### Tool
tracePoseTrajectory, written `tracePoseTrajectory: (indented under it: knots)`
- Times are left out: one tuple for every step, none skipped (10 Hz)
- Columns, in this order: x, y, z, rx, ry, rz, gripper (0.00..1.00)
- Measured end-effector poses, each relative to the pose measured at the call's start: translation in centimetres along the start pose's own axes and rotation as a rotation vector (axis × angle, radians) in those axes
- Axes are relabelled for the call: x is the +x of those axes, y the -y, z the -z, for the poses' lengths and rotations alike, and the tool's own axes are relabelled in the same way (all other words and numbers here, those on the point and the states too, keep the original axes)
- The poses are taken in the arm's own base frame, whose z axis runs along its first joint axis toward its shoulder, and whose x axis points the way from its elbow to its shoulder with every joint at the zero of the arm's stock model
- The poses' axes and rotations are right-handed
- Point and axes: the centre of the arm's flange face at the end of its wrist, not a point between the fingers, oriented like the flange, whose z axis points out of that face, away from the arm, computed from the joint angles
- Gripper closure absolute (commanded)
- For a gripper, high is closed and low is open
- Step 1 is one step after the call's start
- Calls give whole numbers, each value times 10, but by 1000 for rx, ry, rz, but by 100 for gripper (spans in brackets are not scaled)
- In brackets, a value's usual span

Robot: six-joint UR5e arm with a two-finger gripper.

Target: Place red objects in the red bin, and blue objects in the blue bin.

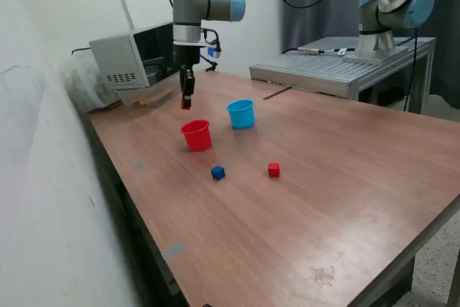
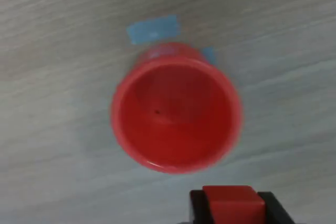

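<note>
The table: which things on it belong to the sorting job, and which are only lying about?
Job: red cup, blue cup, blue cube, red cube, red cube in end effector.
Lying about: grey box, metal tray.

On the wooden surface (image 1: 345,199), the red plastic cup (image 1: 196,135) stands on the exterior view's left of the light blue plastic cup (image 1: 241,113); the small dark blue cube (image 1: 218,172) and the small red cube (image 1: 274,170) lie nearer the camera.

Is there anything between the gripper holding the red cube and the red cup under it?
No. In the exterior view the gripper, shut on a red cube, hangs above the red cup with only air between. The wrist view shows the cup's inside bare.
</note>
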Motion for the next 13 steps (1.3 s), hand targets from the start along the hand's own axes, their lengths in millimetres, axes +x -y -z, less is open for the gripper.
tracePoseTrajectory:
  knots:
    - [-11, -1, -14, 14, 16, -17, 100]
    - [-21, -2, -26, 27, 24, -31, 100]
    - [-30, -2, -32, 38, 28, -43, 100]
    - [-36, -2, -36, 44, 30, -52, 100]
    - [-39, -2, -38, 48, 31, -56, 100]
    - [-38, -1, -38, 51, 25, -54, 100]
    - [-34, 0, -37, 53, 14, -51, 100]
    - [-31, 1, -37, 57, 4, -45, 0]
    - [-29, 2, -38, 66, -2, -40, 0]
    - [-27, 4, -39, 76, -4, -36, 0]
    - [-26, 5, -39, 83, -6, -34, 0]
    - [-26, 6, -40, 91, -6, -34, 0]
    - [-24, 8, -42, 105, -6, -29, 0]
